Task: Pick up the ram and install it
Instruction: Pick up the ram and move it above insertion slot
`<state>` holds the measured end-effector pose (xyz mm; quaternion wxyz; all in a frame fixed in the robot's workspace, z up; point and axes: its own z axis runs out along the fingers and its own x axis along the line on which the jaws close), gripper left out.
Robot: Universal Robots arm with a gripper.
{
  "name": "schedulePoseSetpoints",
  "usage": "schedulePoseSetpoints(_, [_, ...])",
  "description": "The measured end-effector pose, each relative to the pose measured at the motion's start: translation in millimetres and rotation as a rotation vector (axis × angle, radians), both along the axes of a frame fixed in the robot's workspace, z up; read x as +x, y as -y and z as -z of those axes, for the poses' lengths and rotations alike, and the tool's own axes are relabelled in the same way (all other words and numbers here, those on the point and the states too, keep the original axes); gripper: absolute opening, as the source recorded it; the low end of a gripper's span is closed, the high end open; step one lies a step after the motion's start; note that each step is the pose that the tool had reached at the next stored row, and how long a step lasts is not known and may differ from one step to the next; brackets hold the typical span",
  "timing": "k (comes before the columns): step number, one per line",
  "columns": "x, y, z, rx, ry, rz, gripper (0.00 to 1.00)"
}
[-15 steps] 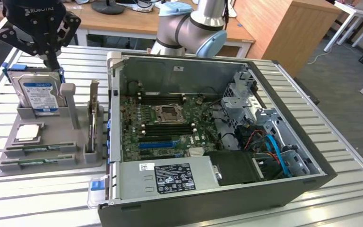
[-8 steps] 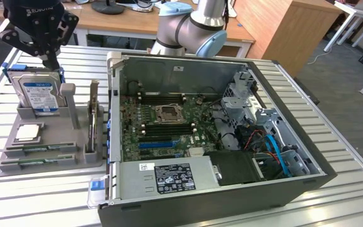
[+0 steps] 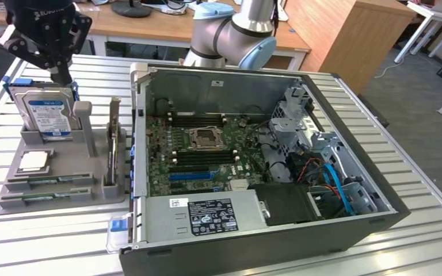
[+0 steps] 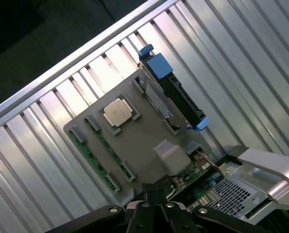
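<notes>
At the exterior view's left, the gripper hangs above the upright hard drive with its jaws pressed together and nothing between them. Below it, the grey holder tray carries the square processor chip, and the ram stands on edge in a slot along the tray's near edge, apart from the gripper. To the right, the open computer case lies on the slatted table, its motherboard exposed.
</notes>
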<state>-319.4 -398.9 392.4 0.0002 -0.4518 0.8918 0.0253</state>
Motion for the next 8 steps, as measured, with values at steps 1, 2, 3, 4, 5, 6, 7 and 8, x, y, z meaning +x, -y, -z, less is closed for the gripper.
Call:
schedulePoseSetpoints(1, [0.0, 0.0, 0.0, 0.0000, 0.0000, -0.019, 0.11])
schedulePoseSetpoints(2, [0.0, 0.0, 0.0, 0.0000, 0.0000, -0.036, 0.11])
schedulePoseSetpoints(3, [-0.1, 0.0, 0.0, 0.0000, 0.0000, -0.052, 0.11])
schedulePoseSetpoints(4, [0.0, 0.0, 0.0, -0.0001, 0.0000, -0.069, 0.11])
schedulePoseSetpoints(5, [0.0, 0.0, 0.0, -0.0001, 0.0000, -0.086, 0.11])
schedulePoseSetpoints(6, [0.0, 0.0, 0.1, -0.0001, 0.0000, -0.103, 0.11])
schedulePoseSetpoints(7, [0.0, 0.0, 0.1, -0.0002, 0.0000, -0.119, 0.11])
schedulePoseSetpoints(8, [0.0, 0.0, 0.1, -0.0002, 0.0000, -0.137, 0.11])
